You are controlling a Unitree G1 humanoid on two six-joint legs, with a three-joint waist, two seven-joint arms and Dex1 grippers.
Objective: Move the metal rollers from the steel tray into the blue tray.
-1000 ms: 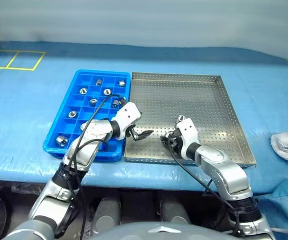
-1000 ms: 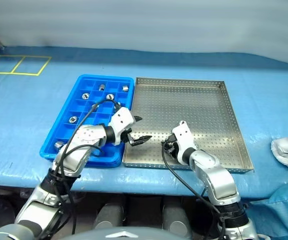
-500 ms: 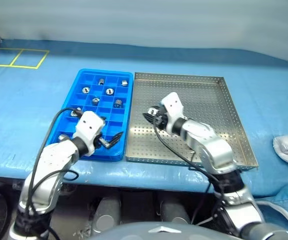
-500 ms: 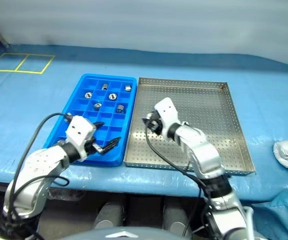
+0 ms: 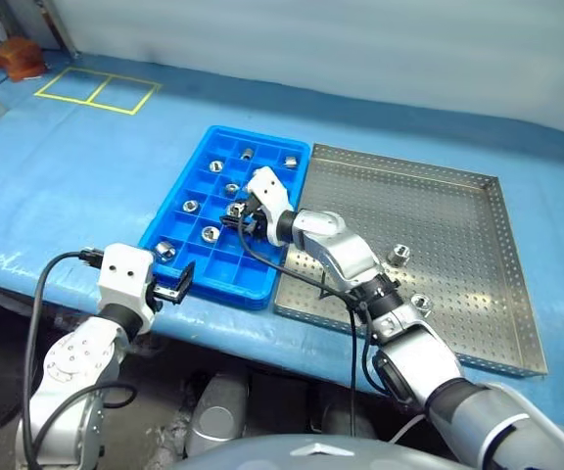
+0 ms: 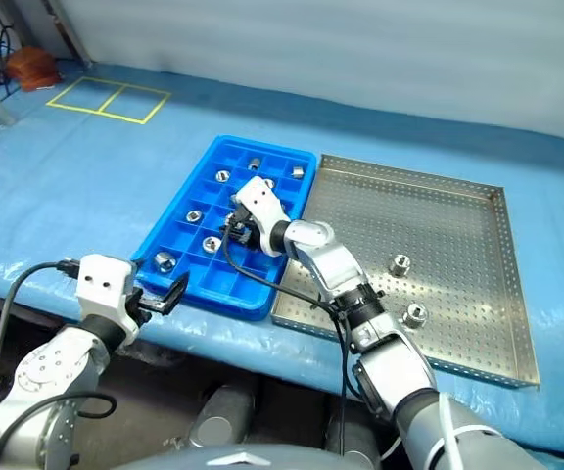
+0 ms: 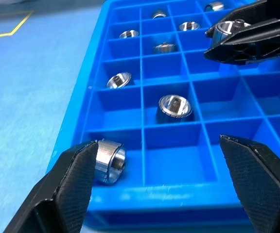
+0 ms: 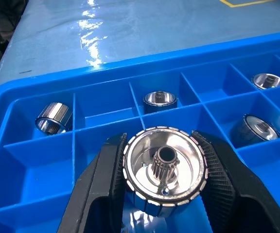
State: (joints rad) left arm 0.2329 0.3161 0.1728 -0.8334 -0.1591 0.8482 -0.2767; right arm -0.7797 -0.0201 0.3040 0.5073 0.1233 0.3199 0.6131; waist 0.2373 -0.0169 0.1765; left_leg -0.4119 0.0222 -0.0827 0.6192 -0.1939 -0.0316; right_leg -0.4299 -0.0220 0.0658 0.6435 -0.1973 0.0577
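- The right gripper (image 5: 235, 217) is clamping a metal roller (image 8: 164, 169) and hovering over the blue tray (image 5: 196, 176).
- The left gripper (image 5: 179, 285) is gaping wide, holding nothing, at the blue tray's near edge.
- Two rollers (image 5: 397, 257) are sitting in the steel tray (image 5: 458, 225); several are resting in blue compartments.

My right gripper (image 5: 235, 217) holds a metal roller (image 5: 233, 210) over the blue tray (image 5: 196, 184); my left gripper (image 5: 176, 285) gapes beside its near edge.
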